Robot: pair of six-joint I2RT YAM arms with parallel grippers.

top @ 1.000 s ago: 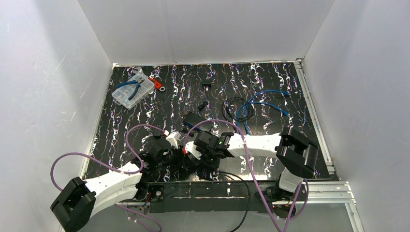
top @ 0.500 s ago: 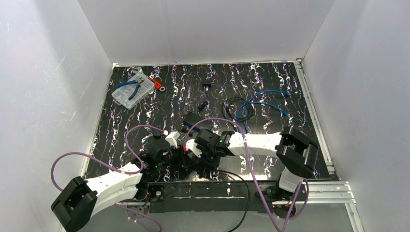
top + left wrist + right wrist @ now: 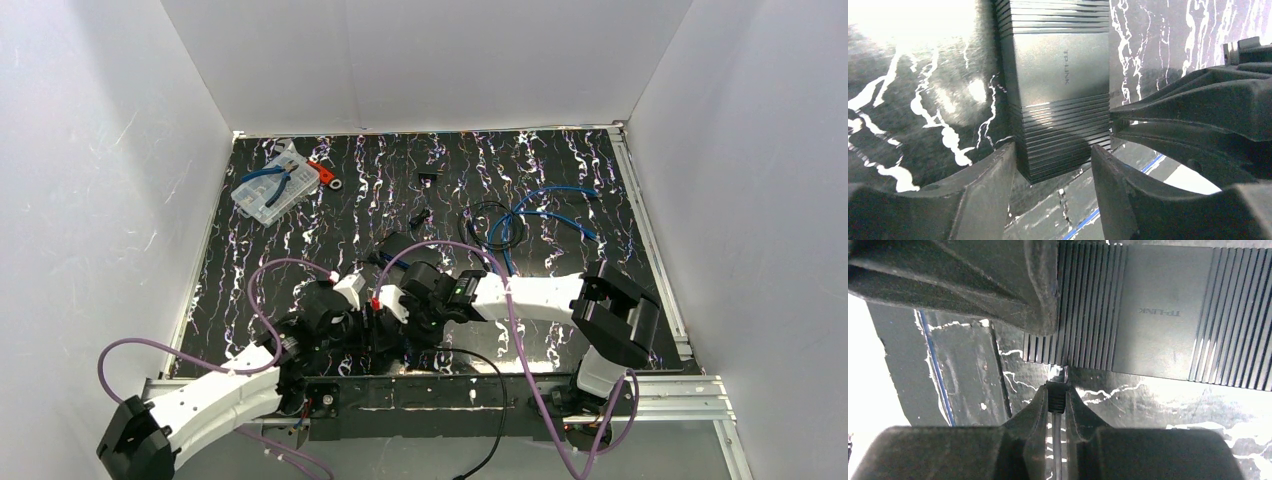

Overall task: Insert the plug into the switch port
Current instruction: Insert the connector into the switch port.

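Observation:
The switch (image 3: 1063, 75) is a black ribbed TP-LINK box lying flat on the marbled table. Its near end sits between the fingers of my left gripper (image 3: 1052, 150), which stands open; the left finger (image 3: 993, 175) is against the box's side and the right finger (image 3: 1108, 175) just off it. My right gripper (image 3: 1057, 390) is shut on the plug (image 3: 1057, 396), a small black boot with a grey cable (image 3: 1056, 440) trailing back. The plug's tip meets the long edge of the switch (image 3: 1158, 315). From above, the left gripper (image 3: 372, 322) and right gripper (image 3: 398, 318) crowd together and hide the switch.
A clear parts box with blue pliers (image 3: 272, 188) and a red tool (image 3: 322, 172) lie far left. Coiled blue cable (image 3: 540, 215), a black cable ring (image 3: 485, 225) and a black block (image 3: 402, 244) lie beyond the grippers. White walls enclose the table; a metal rail (image 3: 500, 390) runs along the front.
My left gripper's fingers have spread wider round the switch's end, and the left arm has swung outward. The right gripper with the plug has crept left toward the switch.

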